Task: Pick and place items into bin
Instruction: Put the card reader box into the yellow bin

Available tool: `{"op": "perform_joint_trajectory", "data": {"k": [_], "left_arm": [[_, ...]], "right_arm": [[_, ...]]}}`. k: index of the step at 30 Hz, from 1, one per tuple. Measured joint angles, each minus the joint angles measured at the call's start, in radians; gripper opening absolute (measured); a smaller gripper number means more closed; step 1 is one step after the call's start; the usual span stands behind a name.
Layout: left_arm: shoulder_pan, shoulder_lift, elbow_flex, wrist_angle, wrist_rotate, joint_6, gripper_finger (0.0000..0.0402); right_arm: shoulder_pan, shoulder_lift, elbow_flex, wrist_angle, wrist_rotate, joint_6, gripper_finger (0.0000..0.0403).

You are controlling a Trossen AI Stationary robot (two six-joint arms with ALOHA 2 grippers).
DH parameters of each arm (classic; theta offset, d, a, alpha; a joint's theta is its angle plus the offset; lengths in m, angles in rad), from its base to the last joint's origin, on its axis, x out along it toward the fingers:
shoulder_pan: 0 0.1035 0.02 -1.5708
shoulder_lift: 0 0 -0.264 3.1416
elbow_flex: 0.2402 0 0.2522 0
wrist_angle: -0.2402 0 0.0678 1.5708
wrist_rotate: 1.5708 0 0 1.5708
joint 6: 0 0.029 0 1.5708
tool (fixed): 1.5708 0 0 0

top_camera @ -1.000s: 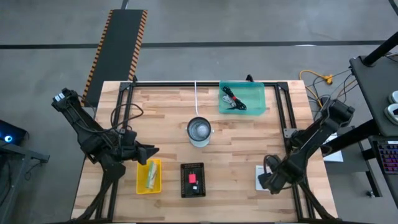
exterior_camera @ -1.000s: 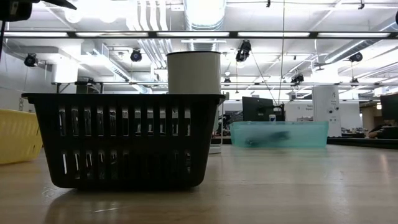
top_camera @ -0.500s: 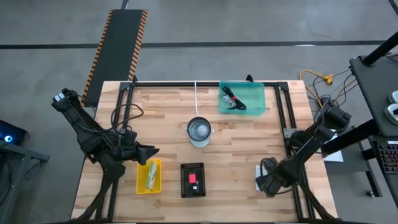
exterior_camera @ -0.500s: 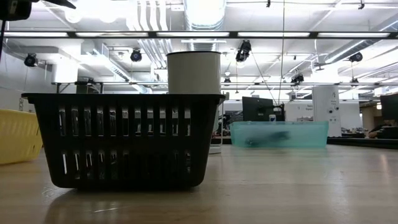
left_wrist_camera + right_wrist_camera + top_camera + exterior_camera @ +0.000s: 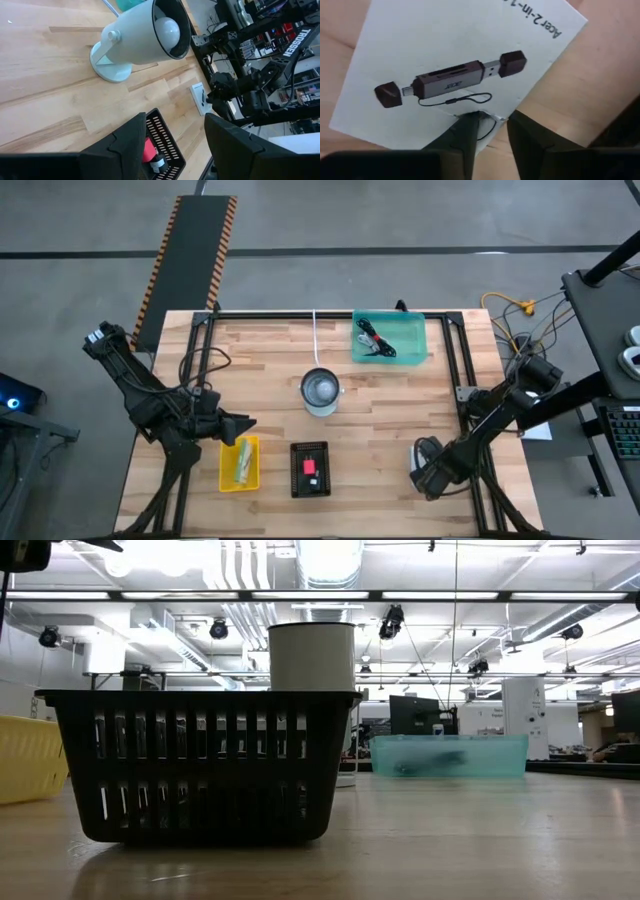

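Note:
A white packet [image 5: 455, 65] printed with a card reader lies flat on the wood at the near right [image 5: 419, 450]. My right gripper [image 5: 492, 122] points down over the packet's corner, one finger over the printed face and one beside its edge, with a narrow gap between them. A black basket [image 5: 309, 469] near the front edge holds a red item [image 5: 309, 467]. The teal bin [image 5: 389, 337] at the far side holds black and white cables [image 5: 374, 340]. My left gripper [image 5: 175, 120] hangs open and empty above the yellow tray [image 5: 239, 463]. My right gripper comes at the white packet's corner [image 5: 487, 119] from above, pointing down, with its fingers [image 5: 467, 132] on either side of it. The packet lies flat on the table. Whether the fingers touch it, I cannot tell.
A round pale lamp [image 5: 321, 391] on a white base stands mid-table, and shows behind the basket in the low view [image 5: 312, 655]. The yellow tray holds a greenish item [image 5: 241, 462]. Black frame rails [image 5: 466, 380] run along the table's sides. Bare wood lies between the basket and the packet.
My right gripper has sunk toward the white packet and drifted slightly toward the table's near edge. It now covers more of the packet in the high view.

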Motion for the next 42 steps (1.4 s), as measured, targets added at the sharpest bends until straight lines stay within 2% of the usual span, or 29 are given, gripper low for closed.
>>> {"op": "perform_joint_trajectory", "data": {"k": [6,11,14,21,25,28,30,32,34,37,40,42], "left_arm": [[0.000,0.002,-0.001,0.000,0.000,0.000,0.0185],[0.000,0.002,-0.001,0.001,0.000,0.000,0.0185],[0.000,0.002,-0.001,0.013,0.000,0.000,0.0185],[0.000,0.002,-0.001,0.060,-0.001,0.004,0.0185],[0.000,0.012,-0.003,0.111,-0.055,0.044,0.0185],[0.001,0.044,-0.004,0.278,-0.202,0.277,0.0185],[0.007,0.070,-0.004,0.437,-0.279,0.518,0.0185],[0.027,0.107,-0.004,0.640,-0.310,0.767,0.0185],[0.055,0.148,-0.004,0.832,-0.305,1.006,0.0185],[0.106,0.201,-0.004,1.081,-0.250,1.269,0.0185],[0.167,0.241,-0.004,1.237,-0.165,1.384,0.0185],[0.210,0.259,-0.003,1.275,-0.115,1.411,0.0185]], "right_arm": [[0.000,-0.017,-0.020,0.035,-0.001,-0.020,0.0021],[-0.001,-0.025,-0.025,0.039,0.004,-0.031,0.0011],[-0.002,-0.057,-0.028,0.039,0.052,-0.024,0.0010],[-0.026,-0.210,-0.033,-0.011,0.378,-0.008,0.0008],[-0.052,-0.314,-0.028,-0.012,0.625,-0.055,0.0008],[-0.074,-0.387,-0.015,-0.012,0.809,-0.094,0.0008],[-0.095,-0.429,0.003,-0.007,0.919,-0.153,0.0008],[-0.115,-0.465,0.021,0.014,1.024,-0.257,0.0008],[-0.136,-0.492,0.048,0.053,1.095,-0.398,0.0008],[-0.184,-0.518,0.100,0.087,1.119,-0.574,0.0008],[-0.235,-0.520,0.162,0.086,1.122,-0.702,0.0008],[-0.264,-0.513,0.209,0.086,1.122,-0.786,0.0008]]}}
